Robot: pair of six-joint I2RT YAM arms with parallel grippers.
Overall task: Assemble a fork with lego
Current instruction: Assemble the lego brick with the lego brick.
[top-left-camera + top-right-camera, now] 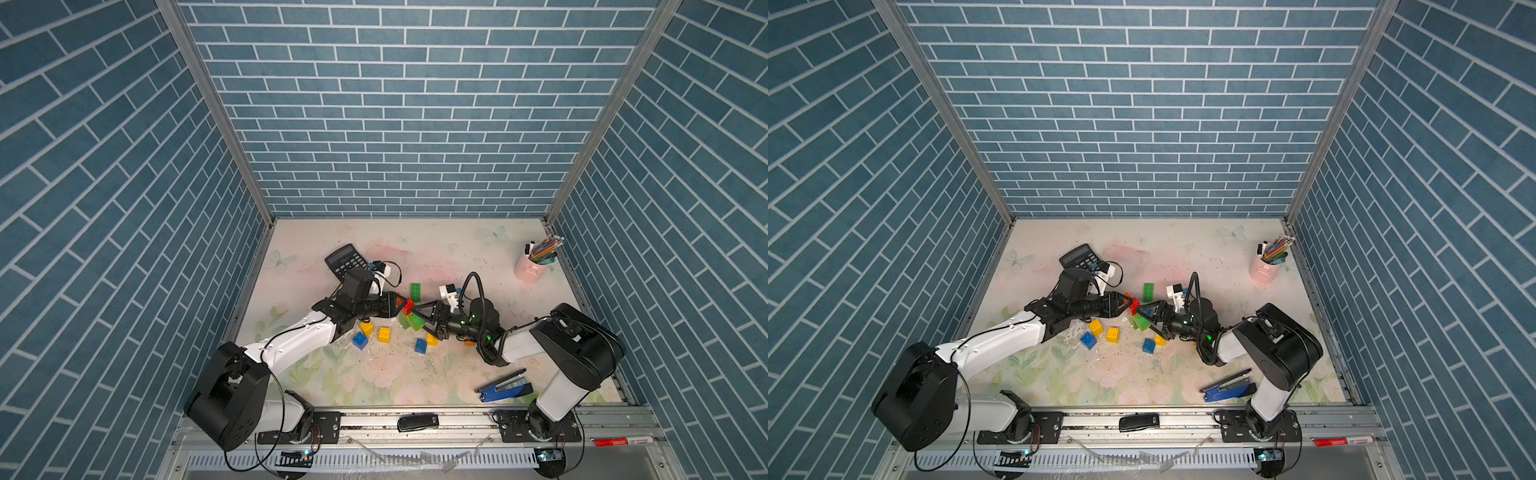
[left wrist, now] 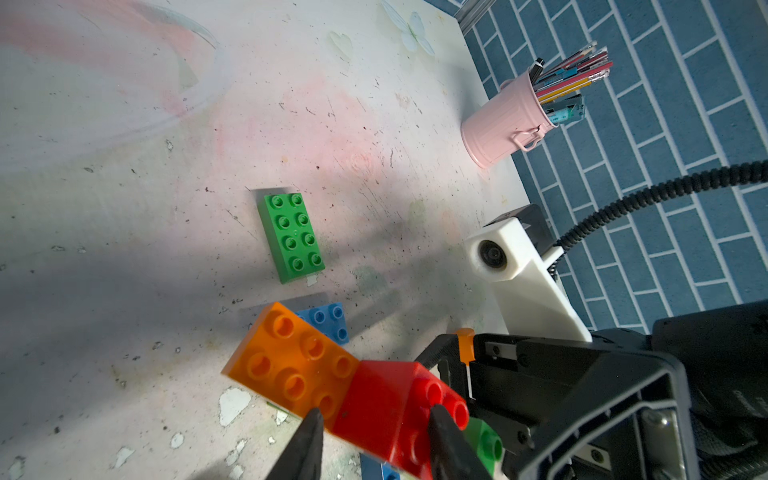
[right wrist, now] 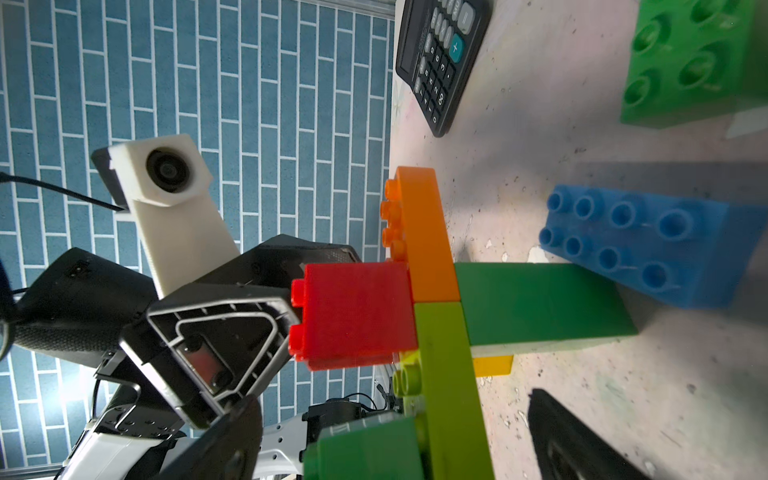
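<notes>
Red plastic fills the grip of the left gripper [image 2: 374,415]: its two dark fingertips are closed on the sides of a red brick [image 3: 357,311]. That brick is plugged onto a built-up piece of lego. An orange plate [image 2: 291,357] and a lime plate [image 3: 444,374] lie end to end. A green brick [image 3: 540,303] is on their other face, and a sliver of yellow brick [image 3: 492,365] peeks out beneath it. A second green brick [image 3: 365,449] sits on the lime plate's studded side.

The right gripper [image 1: 420,322] faces this piece from the opposite side with its jaws spread wide. The lime end lies between the fingers, and neither finger touches it. Whether the piece rests on the table [image 1: 415,374] or hangs just above it cannot be told.

Close by on the table lie a blue oblong brick [image 3: 648,245] and, a little farther back, a loose green oblong brick [image 2: 291,232], studs up. Toward the front of the table, in a top view, two yellow bricks [image 1: 366,327] [image 1: 385,334] and a blue square brick [image 1: 359,340] lie scattered. Another blue brick [image 1: 421,345] and a yellow one [image 1: 432,340] lie under the right gripper.

Farther out, a black calculator [image 3: 440,54] sits behind the left arm. A pink pot [image 2: 498,124] of pens stands near the right wall, and a blue stapler [image 1: 505,386] lies at the front right.
</notes>
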